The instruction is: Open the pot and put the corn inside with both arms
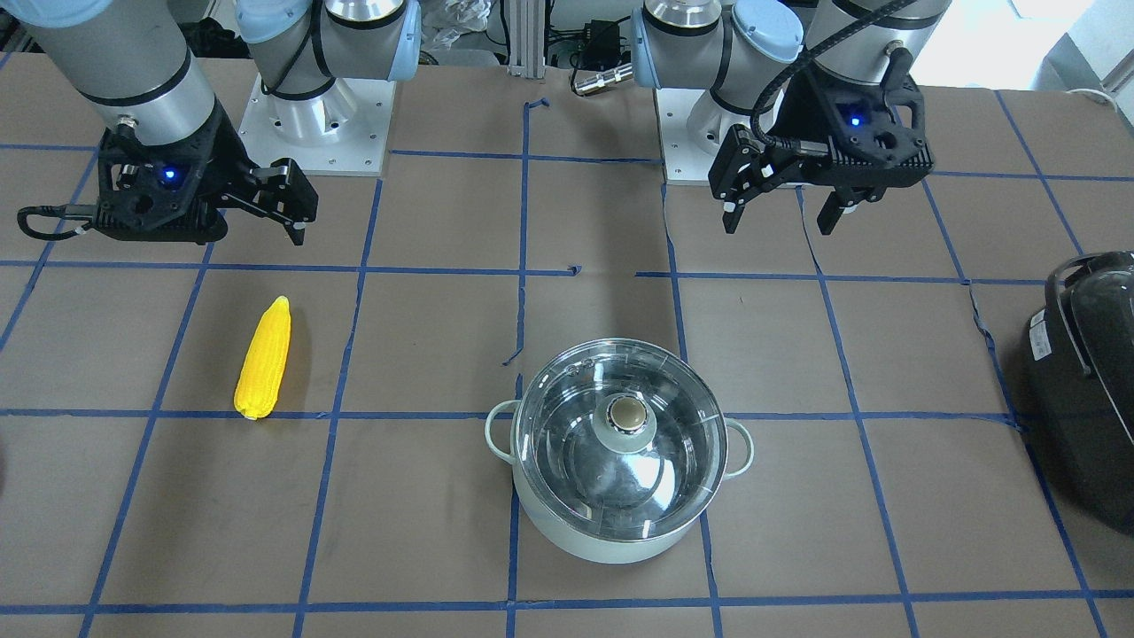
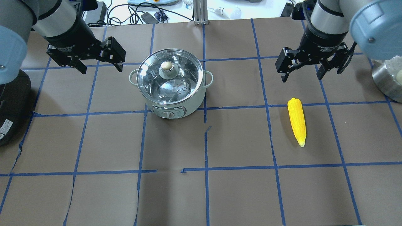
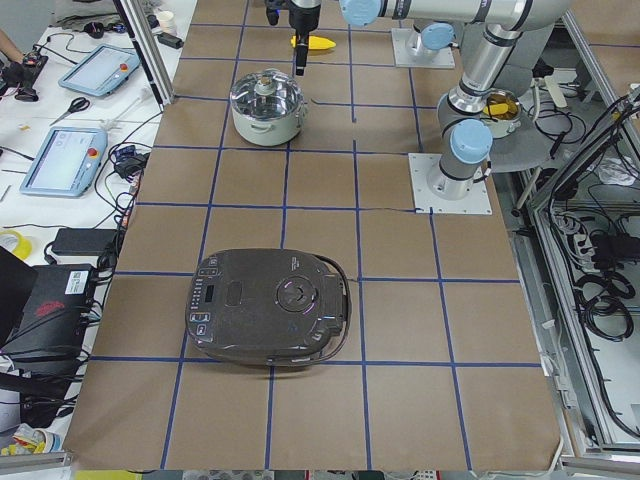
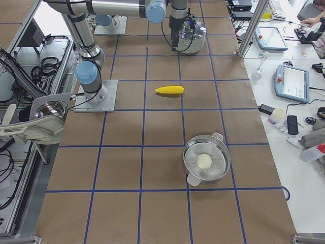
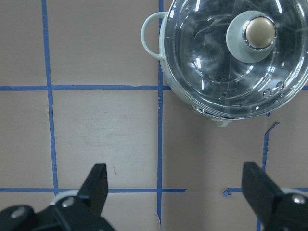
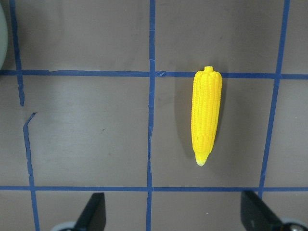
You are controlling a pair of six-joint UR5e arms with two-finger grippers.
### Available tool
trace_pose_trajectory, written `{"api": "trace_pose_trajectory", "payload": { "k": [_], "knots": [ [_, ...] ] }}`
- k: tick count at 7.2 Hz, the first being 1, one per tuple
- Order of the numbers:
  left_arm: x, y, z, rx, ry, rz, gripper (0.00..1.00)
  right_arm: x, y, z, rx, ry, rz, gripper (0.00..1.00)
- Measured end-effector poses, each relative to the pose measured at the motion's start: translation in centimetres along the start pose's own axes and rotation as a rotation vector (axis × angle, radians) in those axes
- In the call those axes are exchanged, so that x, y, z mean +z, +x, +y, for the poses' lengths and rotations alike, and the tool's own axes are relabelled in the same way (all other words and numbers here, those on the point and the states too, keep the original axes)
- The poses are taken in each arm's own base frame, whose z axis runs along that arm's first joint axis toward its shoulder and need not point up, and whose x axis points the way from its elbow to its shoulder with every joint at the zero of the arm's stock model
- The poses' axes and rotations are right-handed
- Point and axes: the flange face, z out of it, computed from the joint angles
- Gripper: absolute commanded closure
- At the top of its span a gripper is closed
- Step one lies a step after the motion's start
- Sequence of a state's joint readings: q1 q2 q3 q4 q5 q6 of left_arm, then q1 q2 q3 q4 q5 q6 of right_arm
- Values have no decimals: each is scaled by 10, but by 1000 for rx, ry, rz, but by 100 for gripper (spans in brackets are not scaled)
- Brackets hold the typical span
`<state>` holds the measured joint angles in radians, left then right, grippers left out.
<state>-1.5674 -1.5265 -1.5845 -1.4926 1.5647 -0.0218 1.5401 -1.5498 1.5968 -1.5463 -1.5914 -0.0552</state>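
Note:
The pale mint-green pot stands closed, its glass lid with a metallic knob on top; it also shows in the overhead view and the left wrist view. The yellow corn lies flat on the table, apart from the pot, and shows in the overhead view and the right wrist view. My left gripper is open and empty, hovering beside the pot. My right gripper is open and empty, hovering near the corn.
A black appliance with a handle sits at the table's end on my left side. A steel pot with a white object inside stands at the end on my right. Blue tape lines grid the brown table.

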Motion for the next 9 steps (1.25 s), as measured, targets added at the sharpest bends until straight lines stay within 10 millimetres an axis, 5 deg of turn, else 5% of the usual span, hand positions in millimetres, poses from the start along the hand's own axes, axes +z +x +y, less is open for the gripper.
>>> {"api": "trace_pose_trajectory", "payload": {
  "k": [9],
  "knots": [
    [-1,-1,0,0,1,4,0,6,11,-11,30,3,-1,0]
  ]
}}
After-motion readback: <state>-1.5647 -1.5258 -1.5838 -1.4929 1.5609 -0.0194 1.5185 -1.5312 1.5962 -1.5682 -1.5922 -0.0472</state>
